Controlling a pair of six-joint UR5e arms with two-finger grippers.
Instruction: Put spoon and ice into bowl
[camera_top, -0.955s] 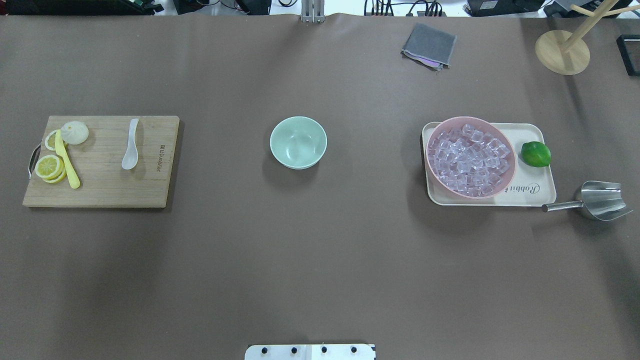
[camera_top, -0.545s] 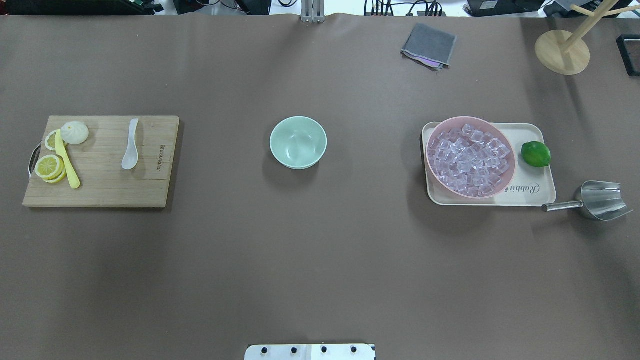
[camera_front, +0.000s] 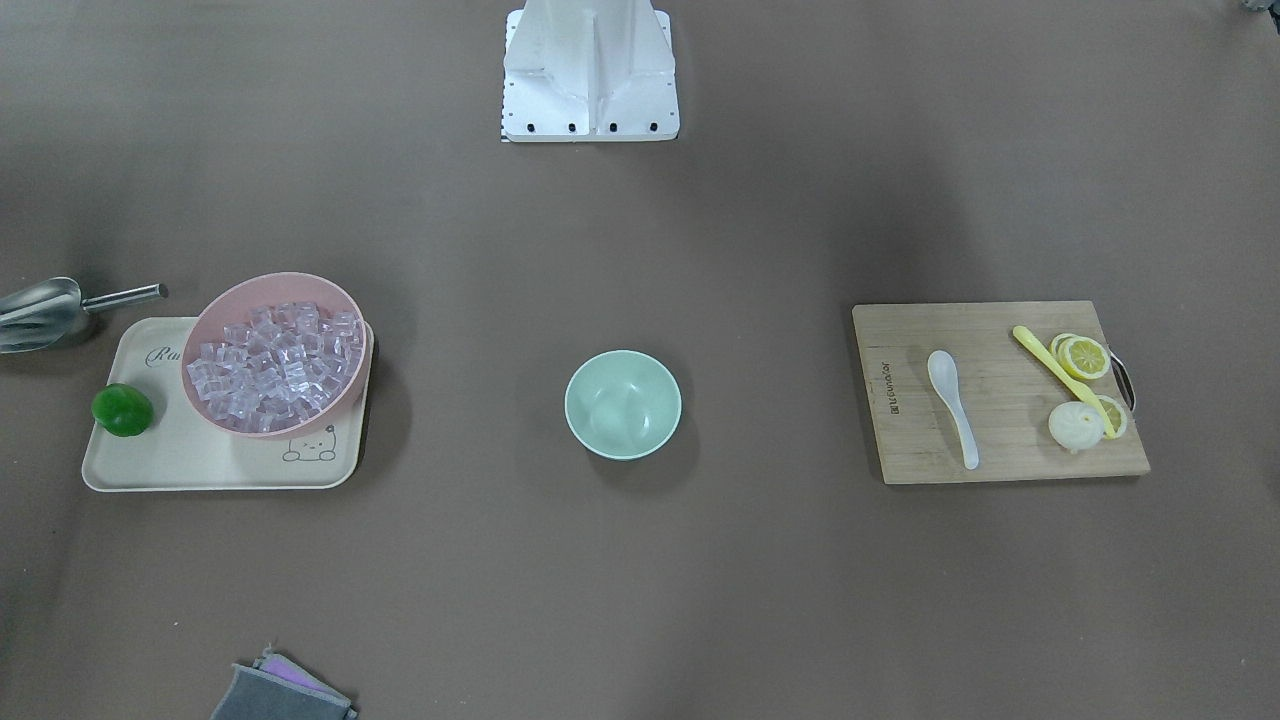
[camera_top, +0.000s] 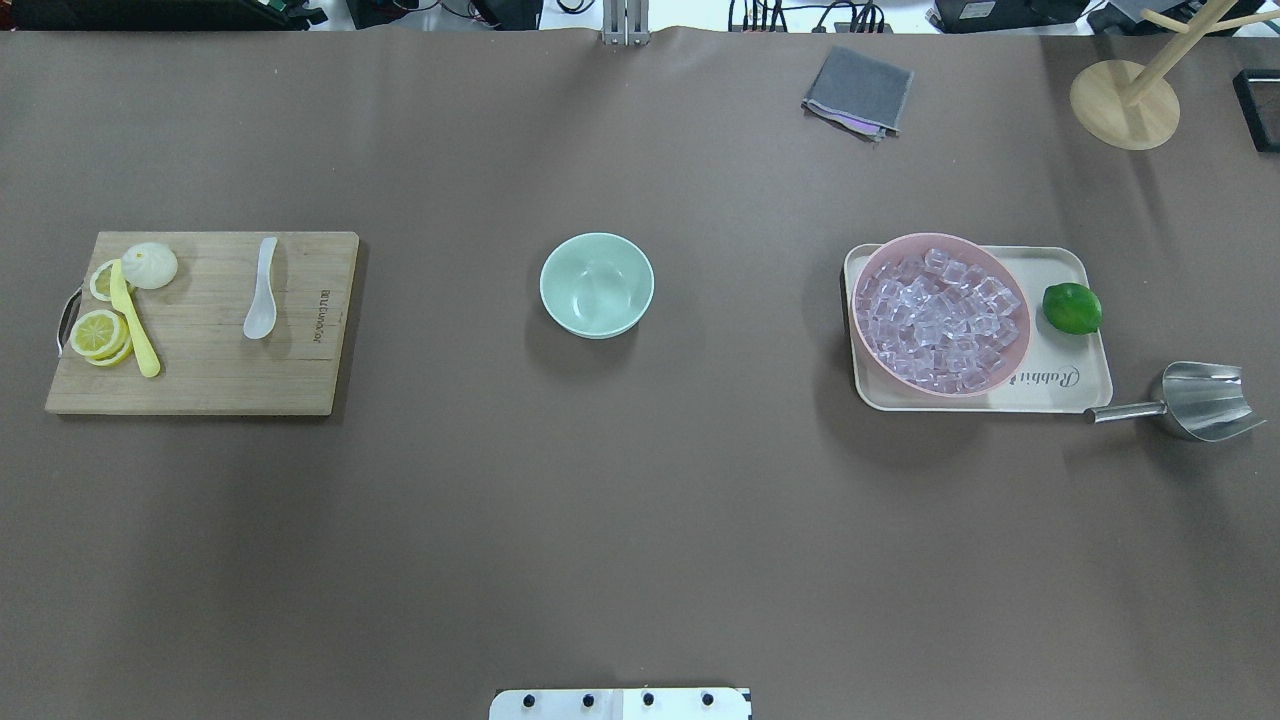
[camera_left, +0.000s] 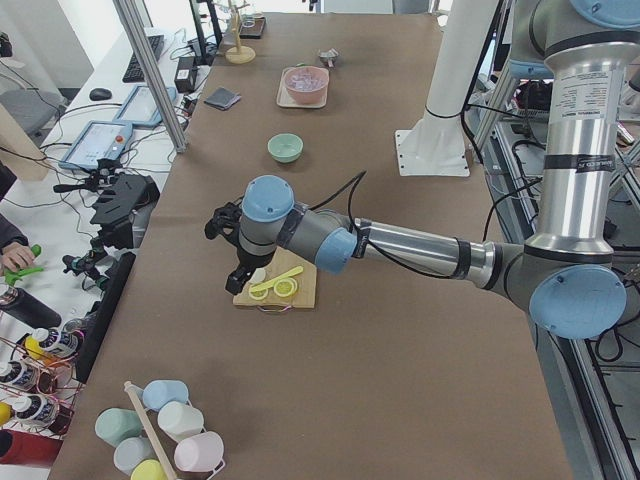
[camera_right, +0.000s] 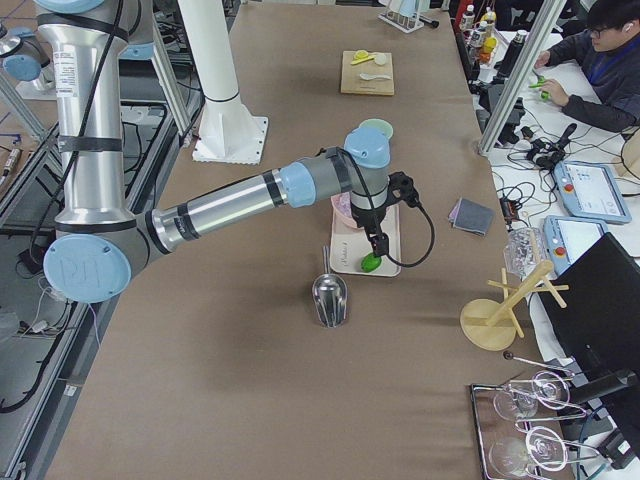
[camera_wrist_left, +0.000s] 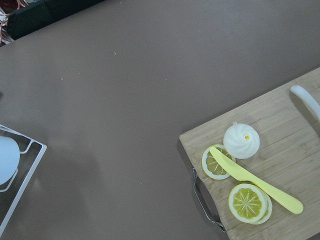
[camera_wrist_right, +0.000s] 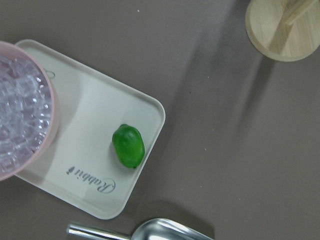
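The brown table (camera_top: 640, 520) carries everything. The left arm (camera_left: 420, 248) reaches out high over its left end, and the left gripper (camera_left: 238, 282) hangs above the outer end of the board (camera_top: 210, 370). Its jaws are parted. The right arm (camera_right: 220, 205) stretches over the right end, with the right gripper (camera_right: 379, 245) above the tray (camera_top: 1060, 270) near the lime (camera_top: 1072, 308). Its jaws stand open too.

A pink bowl (camera_front: 290, 288) sits on the tray, heaped with clear cubes. The ice (camera_top: 940, 262) lies among them. The bowl (camera_top: 597, 285) stands mid-table, well apart from board and tray. A scoop (camera_top: 1205, 400) rests on the table just right of the tray. The spoon (camera_top: 262, 300) lies on the board, scoop end toward the robot.
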